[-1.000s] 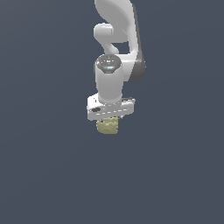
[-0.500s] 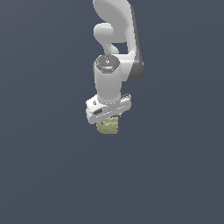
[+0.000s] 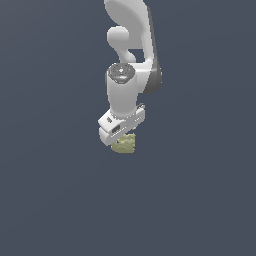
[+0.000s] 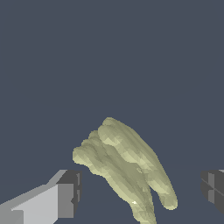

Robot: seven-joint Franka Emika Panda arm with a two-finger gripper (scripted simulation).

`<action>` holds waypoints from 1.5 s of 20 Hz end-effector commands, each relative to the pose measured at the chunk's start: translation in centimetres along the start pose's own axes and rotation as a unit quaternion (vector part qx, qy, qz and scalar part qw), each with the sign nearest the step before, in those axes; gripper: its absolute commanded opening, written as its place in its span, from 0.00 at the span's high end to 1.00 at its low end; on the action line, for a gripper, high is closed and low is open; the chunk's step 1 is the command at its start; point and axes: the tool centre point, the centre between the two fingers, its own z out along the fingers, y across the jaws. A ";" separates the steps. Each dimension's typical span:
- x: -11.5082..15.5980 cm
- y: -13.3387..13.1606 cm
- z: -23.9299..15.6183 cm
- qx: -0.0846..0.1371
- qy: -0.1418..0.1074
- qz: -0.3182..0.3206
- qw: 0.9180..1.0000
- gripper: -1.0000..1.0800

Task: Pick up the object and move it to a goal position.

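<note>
We see our gripper [image 3: 123, 141] spread wide, fingers [image 4: 70, 192] clear of the ridged olive object [image 4: 127, 168] between them, just under the hand.

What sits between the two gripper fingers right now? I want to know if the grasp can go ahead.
In the wrist view, the olive-yellow object lies between the fingers of the gripper, with visible gaps on both sides. Nothing else is there.

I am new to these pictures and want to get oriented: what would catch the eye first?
First, the white robot arm reaching down from the top of the exterior view against a plain dark blue-grey background. Next, the lumpy, ridged, pale olive-yellow chunk directly beneath its gripper. In the wrist view the chunk lies between the two dark fingertips, with gaps on both sides.
</note>
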 end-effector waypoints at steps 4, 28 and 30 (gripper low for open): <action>-0.3 0.0 0.2 -0.002 0.001 -0.073 0.997 0.04; -1.5 0.0 0.8 -0.010 0.002 -0.346 0.938 0.04; -1.6 0.0 0.8 -0.011 0.002 -0.356 0.935 0.04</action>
